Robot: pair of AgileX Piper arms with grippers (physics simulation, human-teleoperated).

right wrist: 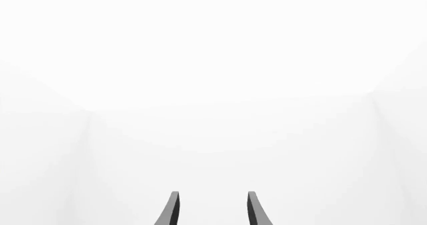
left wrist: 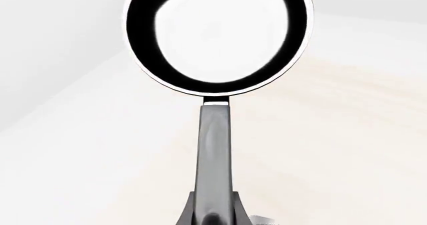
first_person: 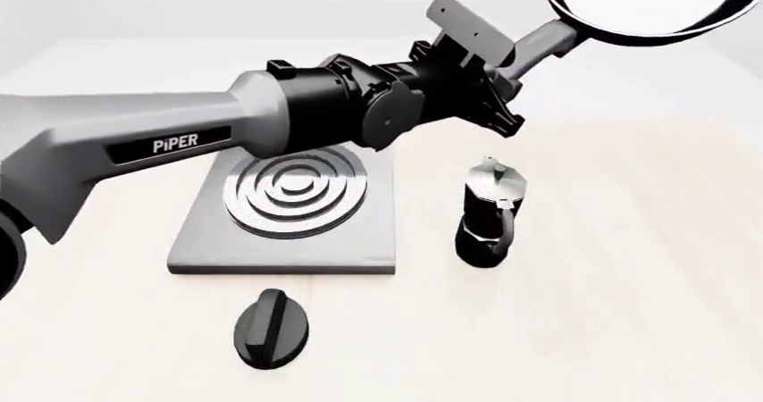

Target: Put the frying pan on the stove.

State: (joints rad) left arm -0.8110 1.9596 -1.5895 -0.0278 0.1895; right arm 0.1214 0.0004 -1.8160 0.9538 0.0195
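Front view, left to right. Left arm (first_person: 179, 134) reaches in across the table (first_person: 644, 268), passing over the back edge of the stove (first_person: 292, 207) — a flat grey plate with raised silver rings, lying flat.

Black oval knob (first_person: 272, 328) sits on the table near the stove's front edge, apart from it.

Moka pot (first_person: 490, 213) stands upright just beside the stove's right edge.

Left gripper (first_person: 507, 62) is clamped on the grey handle of the frying pan (first_person: 649, 4). Pan is held high in the air, above and to the right of the moka pot, well apart from the stove, its top cut off by the frame.

Right gripper (right wrist: 212, 210) — seen only in its own wrist view: 2 fingers spread, nothing between them, white backdrop.
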